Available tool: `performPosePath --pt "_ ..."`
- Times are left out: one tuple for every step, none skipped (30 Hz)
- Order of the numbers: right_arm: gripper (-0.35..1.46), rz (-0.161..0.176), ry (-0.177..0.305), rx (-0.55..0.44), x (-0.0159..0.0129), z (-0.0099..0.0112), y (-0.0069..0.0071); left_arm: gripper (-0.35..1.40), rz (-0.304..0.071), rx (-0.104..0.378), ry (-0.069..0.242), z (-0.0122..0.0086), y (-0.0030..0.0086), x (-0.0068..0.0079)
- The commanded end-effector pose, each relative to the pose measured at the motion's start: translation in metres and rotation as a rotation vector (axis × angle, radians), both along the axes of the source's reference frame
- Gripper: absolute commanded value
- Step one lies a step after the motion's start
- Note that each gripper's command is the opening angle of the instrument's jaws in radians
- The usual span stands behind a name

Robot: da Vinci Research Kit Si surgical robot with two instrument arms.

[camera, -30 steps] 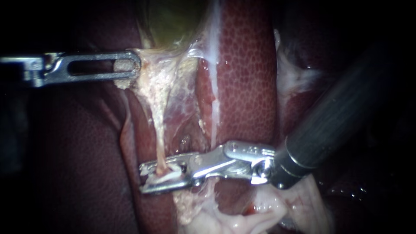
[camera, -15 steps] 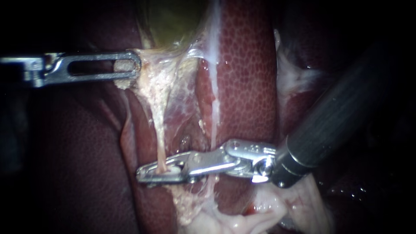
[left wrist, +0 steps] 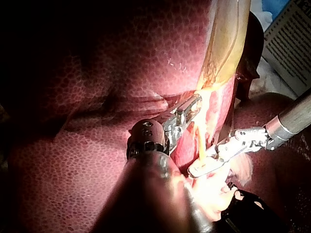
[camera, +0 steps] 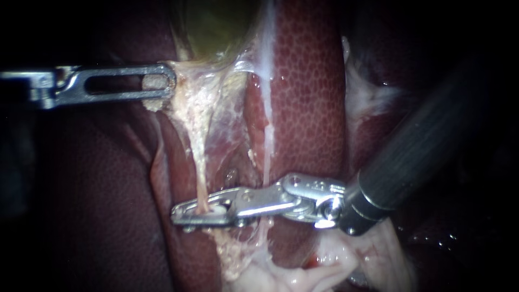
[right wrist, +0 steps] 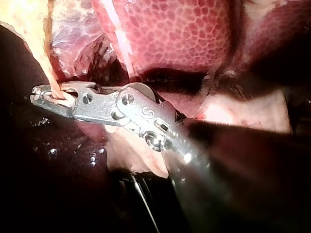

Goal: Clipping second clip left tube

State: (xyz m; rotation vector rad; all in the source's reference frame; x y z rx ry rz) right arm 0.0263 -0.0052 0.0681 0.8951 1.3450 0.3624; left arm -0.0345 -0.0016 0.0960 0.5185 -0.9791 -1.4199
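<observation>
Left tube [camera: 201, 178] pinched between right instrument's [camera: 183, 213] jaws; left instrument's [camera: 168, 84] jaws gripping gallbladder [camera: 213, 27].

left tube [camera: 200, 181]: thin, pale pink, drawn taut, nearly upright | clip [camera: 217, 209]: whitish, seemingly pressed around the tube's lower end
</observation>
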Motion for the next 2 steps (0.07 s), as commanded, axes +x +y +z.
performPosePath --pt "-0.35 0.0 0.001 0.001 0.0 0.0 0.0 -0.35 0.0 0.0 0.0 0.0 0.0 0.0" --pt "-0.35 -0.006 0.002 0.007 0.0 0.0 0.0 -0.35 0.0 0.0 0.0 0.0 0.0 0.0"
